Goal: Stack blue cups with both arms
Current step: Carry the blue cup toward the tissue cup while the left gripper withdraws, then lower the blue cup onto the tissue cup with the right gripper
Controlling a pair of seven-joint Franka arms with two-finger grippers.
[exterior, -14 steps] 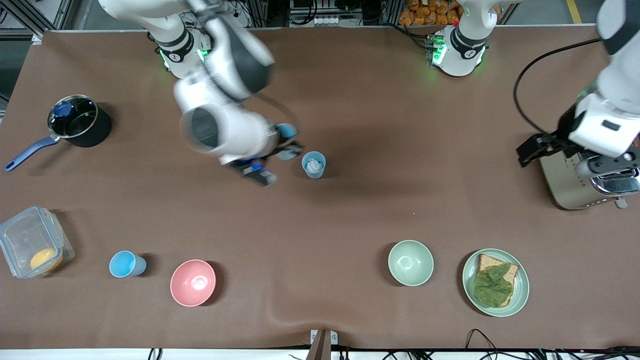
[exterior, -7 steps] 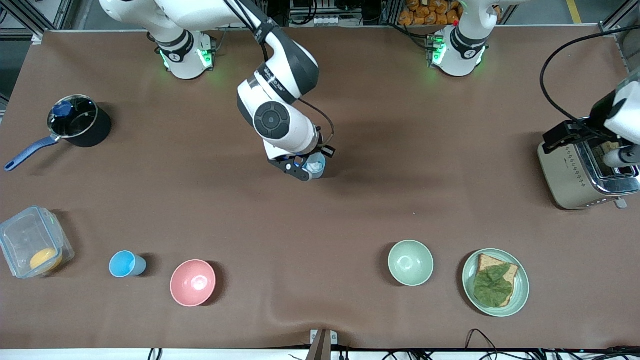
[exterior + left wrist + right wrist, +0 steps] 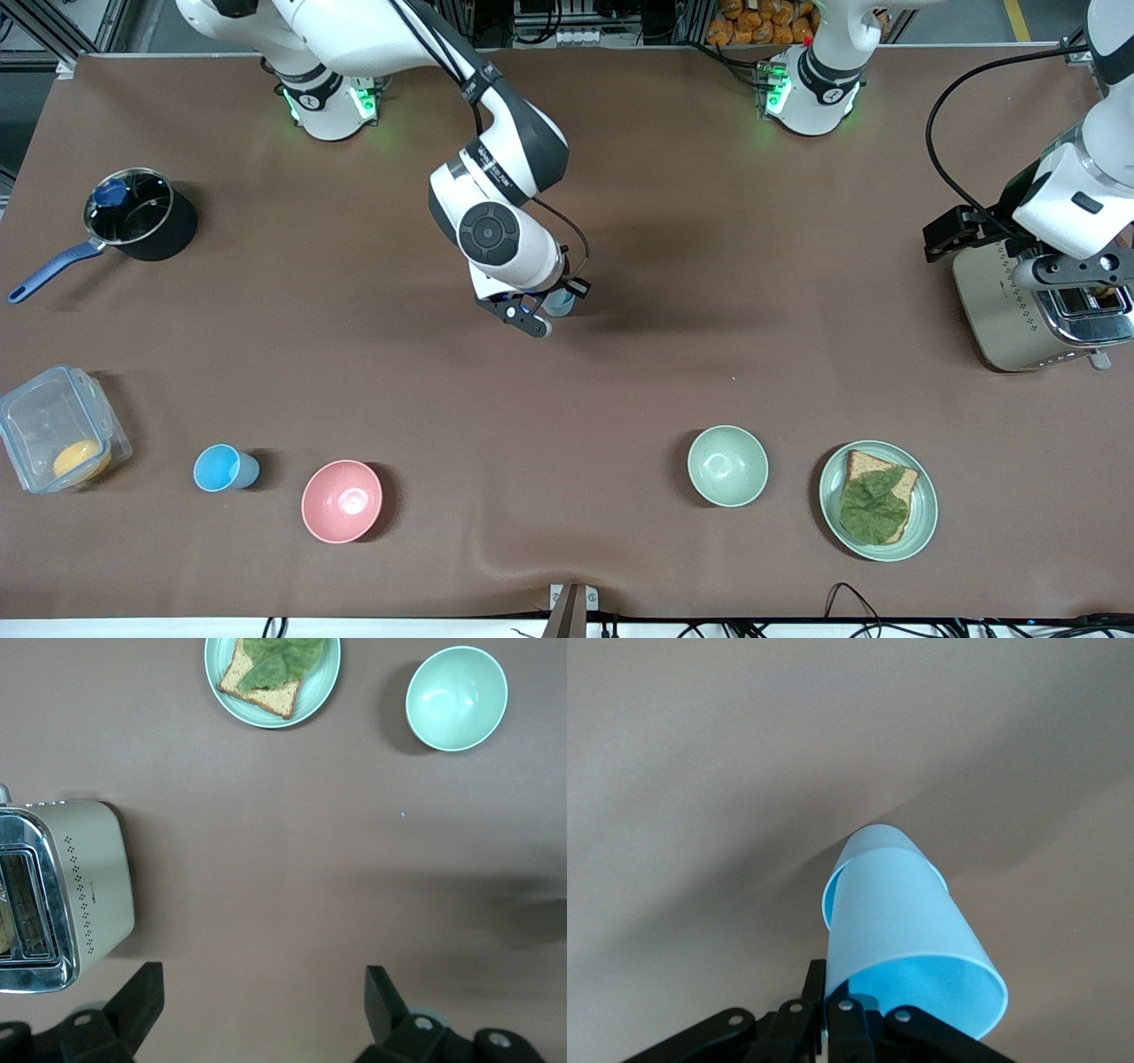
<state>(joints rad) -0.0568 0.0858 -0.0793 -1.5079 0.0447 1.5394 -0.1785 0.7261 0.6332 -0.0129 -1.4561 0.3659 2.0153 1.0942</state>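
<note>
A: Bowls first. Taking the pink bowl (image 3: 342, 501) as the marker, what sits along that near edge of the table (image 3: 620, 381)?

B: One bright blue cup (image 3: 224, 468) stands just beside it toward the right arm's end, with a clear lidded box (image 3: 58, 429) further that way. Toward the left arm's end are a pale green bowl (image 3: 727, 465) and a plate (image 3: 878, 501) of bread and lettuce.

A: And farther from the camera than the pink bowl?

B: Mid-table, the right end effector (image 3: 540, 312) is clamped on the rim of a sky-blue cup (image 3: 908, 935), whose base is going into a paler blue cup (image 3: 873, 850) standing on the table. Farther still, a black saucepan (image 3: 140, 213).

A: And the left arm?

B: It waits; the left end effector (image 3: 261, 1010) hangs wide open and empty beside the toaster (image 3: 1028, 306).
</note>
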